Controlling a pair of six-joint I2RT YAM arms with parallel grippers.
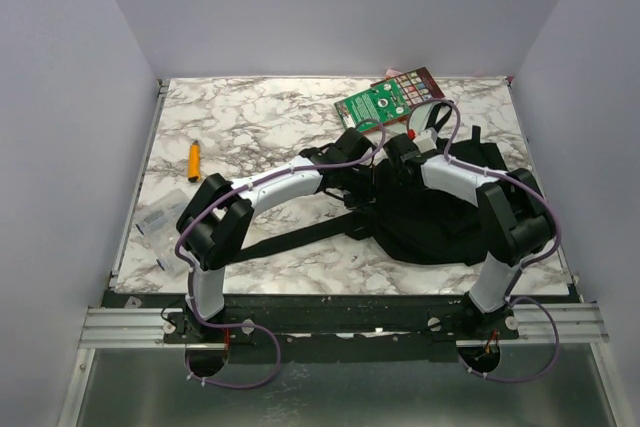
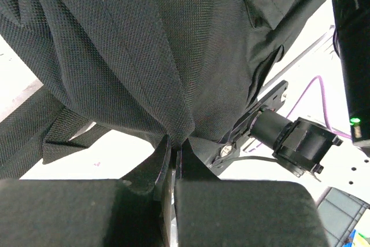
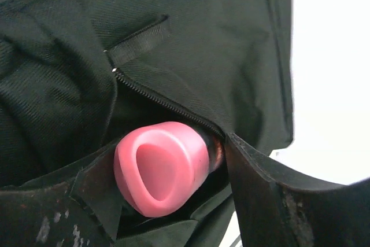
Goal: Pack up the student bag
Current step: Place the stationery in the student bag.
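Observation:
The student bag (image 1: 430,212) is a big black backpack lying at the right middle of the marble table, with a strap running out to the left. My left gripper (image 1: 352,147) is at the bag's far left edge. In the left wrist view it (image 2: 173,147) is shut on a pinched fold of the bag's fabric (image 2: 144,56) and holds it up. My right gripper (image 1: 402,152) is over the bag's top. In the right wrist view it (image 3: 170,153) is open at a pink-ended object (image 3: 159,169) at the bag's zippered opening (image 3: 167,103), partly inside.
A green-covered book (image 1: 385,99) lies at the back of the table behind the bag. An orange marker (image 1: 195,159) lies at the left. Small pale items (image 1: 155,222) sit near the left edge. Grey walls enclose the table.

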